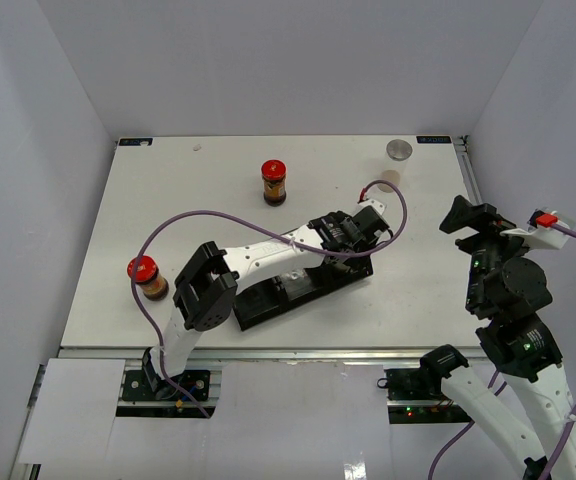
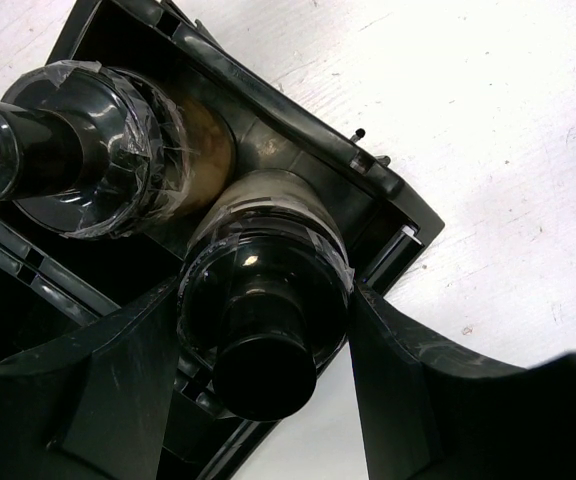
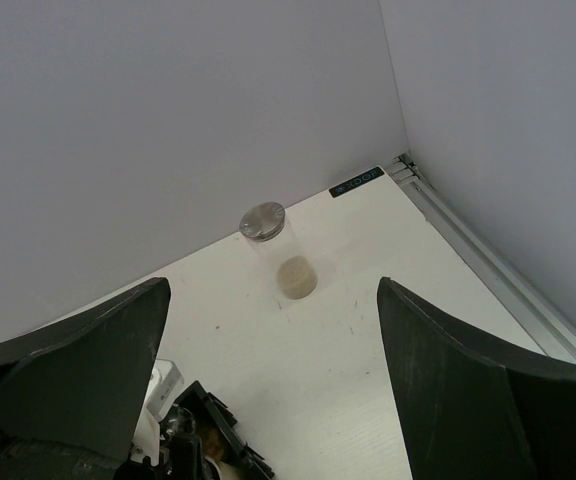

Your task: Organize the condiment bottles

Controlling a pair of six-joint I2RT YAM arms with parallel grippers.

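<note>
My left gripper [image 1: 358, 232] [image 2: 265, 292] is over the right end of the black tray [image 1: 268, 300]. Its fingers [image 2: 118, 390] close on a black-capped shaker [image 2: 263, 300] standing in the tray's end compartment. A second black-capped shaker [image 2: 78, 150] stands beside it in the same compartment. One red-lidded jar [image 1: 274, 182] stands at the far middle, another [image 1: 146, 277] at the near left. The silver-lidded jar [image 1: 398, 160] [image 3: 278, 250] with cream contents stands at the far right. My right gripper [image 1: 465, 215] [image 3: 273, 287] is open and empty, raised well short of that jar.
The tray [image 2: 298, 130] lies slanted in the table's middle; its near compartments look empty. White walls enclose the table on three sides. A metal rail [image 3: 488, 250] runs along the right edge. The left arm's purple cable [image 1: 198, 215] loops over the table.
</note>
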